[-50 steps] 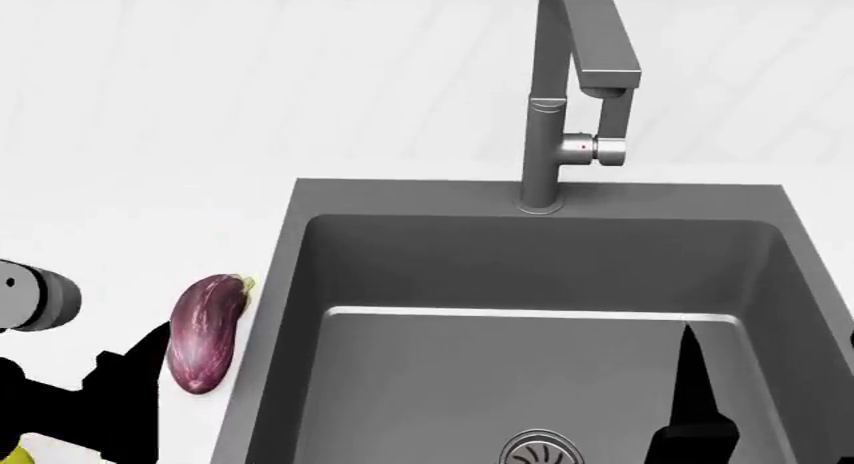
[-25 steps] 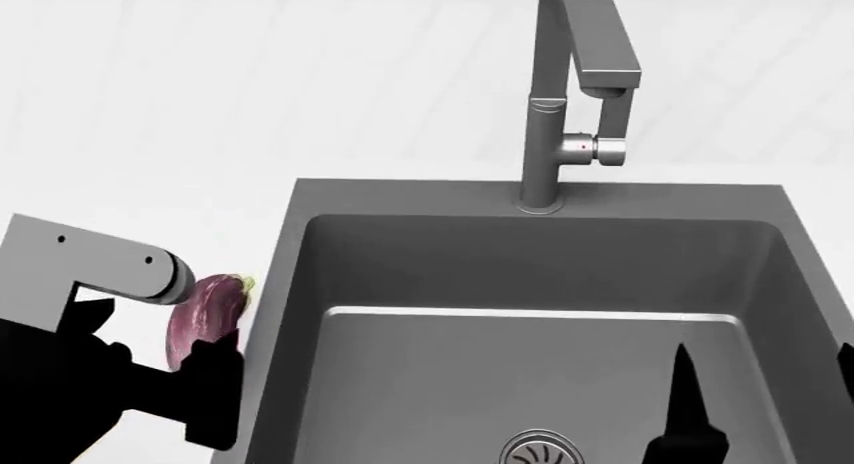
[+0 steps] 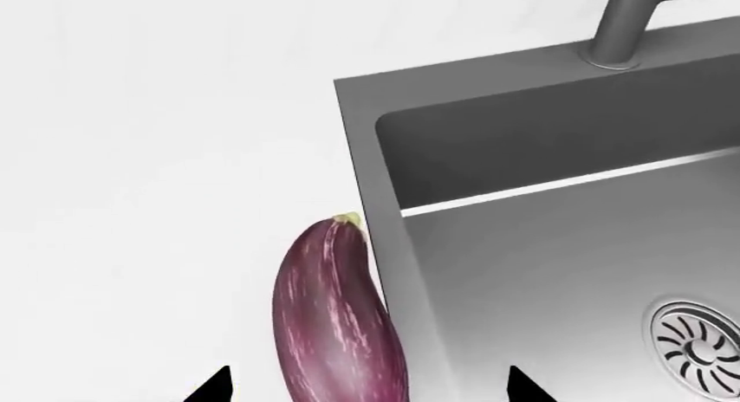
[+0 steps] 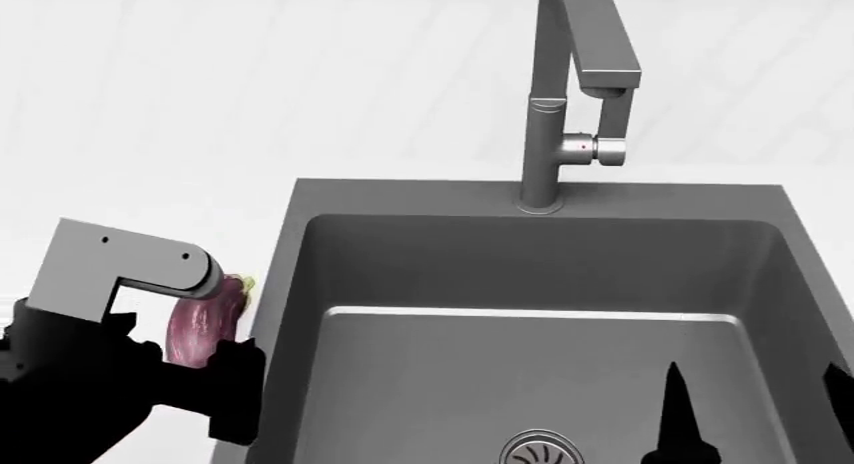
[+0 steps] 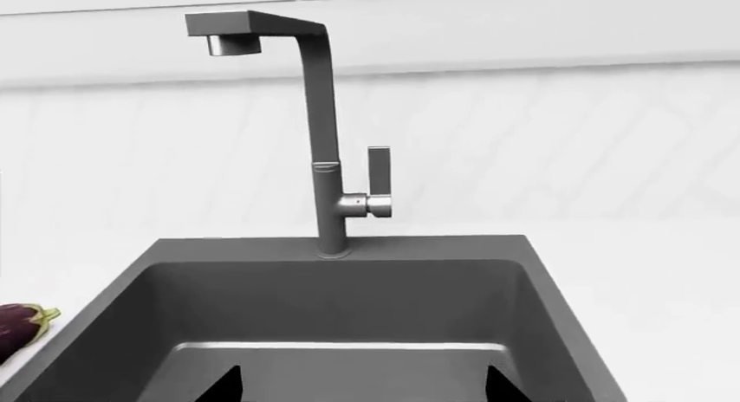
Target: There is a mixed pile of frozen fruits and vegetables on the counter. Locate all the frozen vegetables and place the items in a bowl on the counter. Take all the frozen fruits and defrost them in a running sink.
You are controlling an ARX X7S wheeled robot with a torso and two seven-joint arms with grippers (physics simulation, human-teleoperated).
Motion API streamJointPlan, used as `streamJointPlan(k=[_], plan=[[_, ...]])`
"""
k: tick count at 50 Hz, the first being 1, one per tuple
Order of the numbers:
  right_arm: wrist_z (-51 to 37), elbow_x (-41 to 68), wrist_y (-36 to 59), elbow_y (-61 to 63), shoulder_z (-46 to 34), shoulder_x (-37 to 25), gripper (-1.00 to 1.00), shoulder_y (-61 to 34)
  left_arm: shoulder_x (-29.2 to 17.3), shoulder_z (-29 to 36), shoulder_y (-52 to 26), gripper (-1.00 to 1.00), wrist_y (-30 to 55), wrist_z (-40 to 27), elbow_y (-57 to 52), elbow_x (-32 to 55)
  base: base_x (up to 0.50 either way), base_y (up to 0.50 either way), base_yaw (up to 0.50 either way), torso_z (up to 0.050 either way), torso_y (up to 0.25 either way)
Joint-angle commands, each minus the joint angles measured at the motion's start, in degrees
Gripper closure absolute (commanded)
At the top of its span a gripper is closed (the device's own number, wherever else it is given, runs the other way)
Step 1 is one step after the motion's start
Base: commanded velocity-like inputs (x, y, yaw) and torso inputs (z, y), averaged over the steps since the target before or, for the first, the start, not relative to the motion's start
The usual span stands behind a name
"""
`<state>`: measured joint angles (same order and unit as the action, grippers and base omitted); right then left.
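One vegetable shows in the left wrist view: a glossy purple-maroon eggplant (image 3: 338, 320), long and rounded, streaked with pale flecks and tipped with a small yellow-green stem. It lies on the smooth white worktop (image 3: 151, 177), touching the outer edge of the sink (image 3: 521, 159). The sink is a matte dark grey rectangular basin with a ribbed round steel drain (image 3: 699, 346) in its floor. Two black fingertips (image 3: 211, 386) of the left gripper (image 3: 364, 393) stand spread, one on the worktop side of the eggplant, the other over the basin; the jaws are released and hold nothing.

From the head view, the left arm's grey block and black body cover part of the eggplant (image 4: 198, 329), which sits just beside the sink (image 4: 534, 264) on its worktop side. A tall, square-section grey faucet (image 4: 567, 94) rises behind the basin; its side lever bears a tiny red dot, and no writing is readable. Black fingers (image 4: 678, 409) of the right gripper (image 4: 754, 414) hang above the basin near the drain (image 4: 541, 449), set apart and empty.

The right wrist view faces the faucet (image 5: 318, 133) across the sink (image 5: 335, 298). The eggplant's stem end (image 5: 21, 324) peeks in beside the sink's rim.
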<state>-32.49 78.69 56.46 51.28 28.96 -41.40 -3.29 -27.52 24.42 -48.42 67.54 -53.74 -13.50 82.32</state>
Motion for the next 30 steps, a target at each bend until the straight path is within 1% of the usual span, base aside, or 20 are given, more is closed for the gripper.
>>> streamJointPlan(k=[1,9,14,20,30], plan=[[2.12,-0.81,-0.32,-0.62,1.24,1.42,-1.00,0.65,2.28,-0.01,-0.31,-1.00,-4.12,4.12,4.23,-3.33,0.00,0.00,0.00,0.000,0.000],[2.38,-1.04,-0.46,-0.96,0.83,1.47,-1.00,0.71,2.54,1.45,-0.67,-1.00,-5.41,6.37,7.36,-6.43,0.00,0.00,0.00,0.000,0.000],[3.96,-3.08,-0.92,-1.26,0.66,2.42,-1.00,2.23,2.40,2.28,-0.53,-1.00,-6.12,7.51,8.71,-8.05,0.00,0.00,0.00,0.000,0.000],[3.17,-1.95,-0.44,-1.27,0.91,1.40,-1.00,2.28,2.88,3.52,-1.07,-1.00,-6.49,8.65,10.26,-9.57,0.00,0.00,0.00,0.000,0.000],[3.73,-3.18,-0.35,-1.22,0.03,1.51,-1.00,3.03,3.25,5.12,-2.42,-1.00,-7.01,10.89,13.63,-11.63,0.00,0.00,0.00,0.000,0.000]])
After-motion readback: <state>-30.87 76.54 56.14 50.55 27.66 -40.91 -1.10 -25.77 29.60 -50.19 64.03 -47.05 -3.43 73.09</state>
